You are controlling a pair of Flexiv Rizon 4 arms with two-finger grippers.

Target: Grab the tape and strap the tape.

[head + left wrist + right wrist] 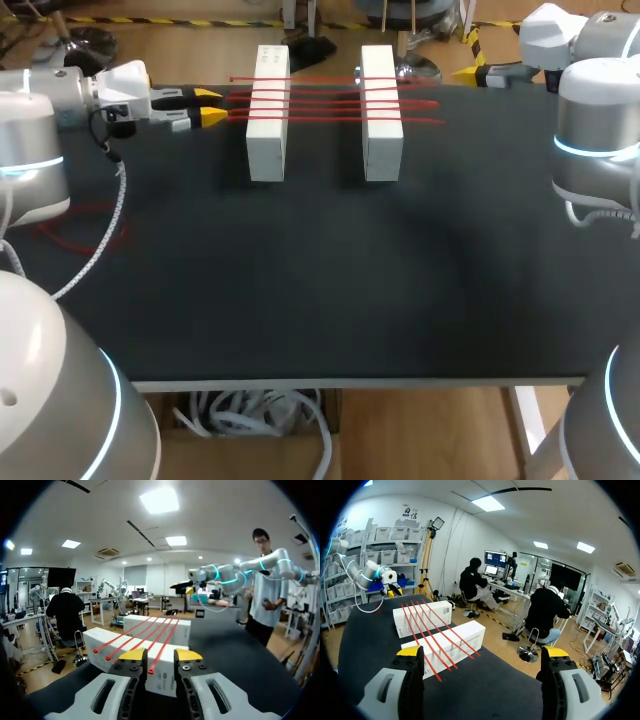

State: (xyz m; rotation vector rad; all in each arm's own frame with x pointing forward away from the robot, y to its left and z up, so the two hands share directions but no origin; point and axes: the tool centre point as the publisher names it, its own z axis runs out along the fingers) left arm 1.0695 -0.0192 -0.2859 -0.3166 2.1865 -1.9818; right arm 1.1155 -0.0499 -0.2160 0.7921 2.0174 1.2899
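Note:
Several red tape straps (330, 100) lie side by side across two white blocks (268, 112) (381, 110) at the back of the black table (320, 290). My left gripper (210, 105) sits level at the straps' left ends. In the left wrist view its fingers (132, 656) stand a narrow gap apart, and the nearest strap's end (150, 670) lies in that gap by the left finger, so the gripper (160, 655) is open. My right gripper (470, 70) hovers beyond the straps' right ends, wide open (482, 652) and empty. The straps (430, 635) lie ahead of it.
A loose red loop (85, 230) lies on the table at the far left under my left arm, crossed by the arm's white cable (105, 235). The dark table surface runs from the blocks to the front edge (350, 381).

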